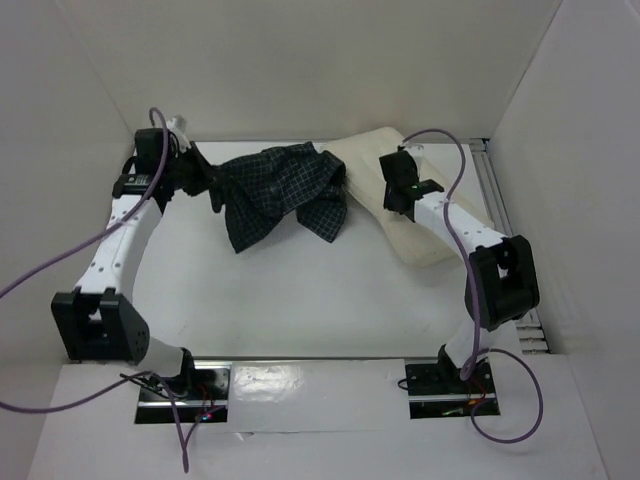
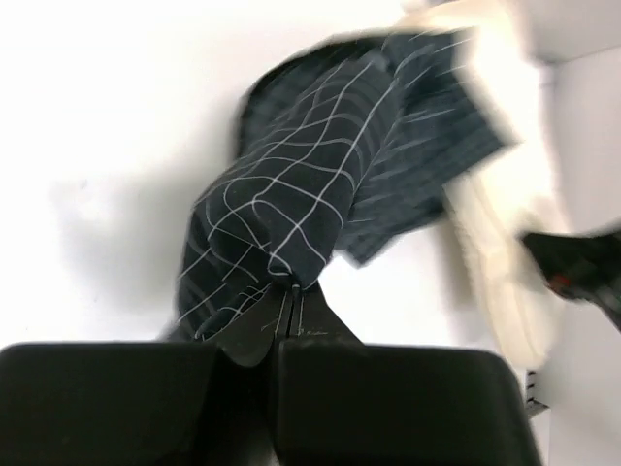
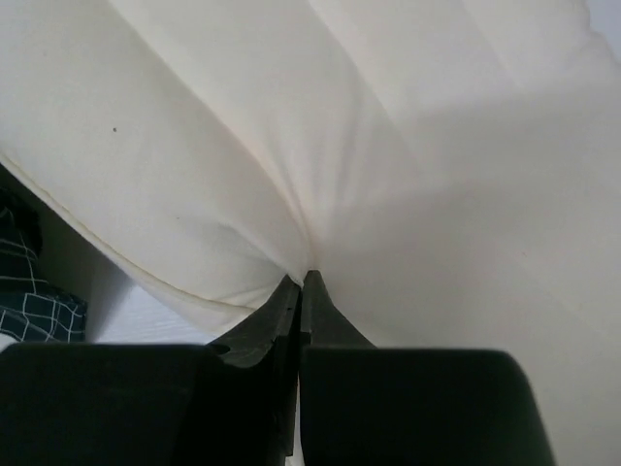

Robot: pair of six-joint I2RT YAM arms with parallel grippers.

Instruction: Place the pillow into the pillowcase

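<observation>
The dark checked pillowcase hangs bunched at the back of the table, stretched from its left end toward the pillow. My left gripper is shut on that left end; in the left wrist view the pillowcase runs up from the pinched fingertips of the gripper. The cream pillow lies at the back right, its left end under the cloth. My right gripper is shut on a fold of the pillow, and the fabric puckers at the gripper's closed tips.
White walls close in the table on the left, back and right. A metal rail runs along the right edge. Purple cables loop off both arms. A corner of checked cloth shows at the left of the right wrist view.
</observation>
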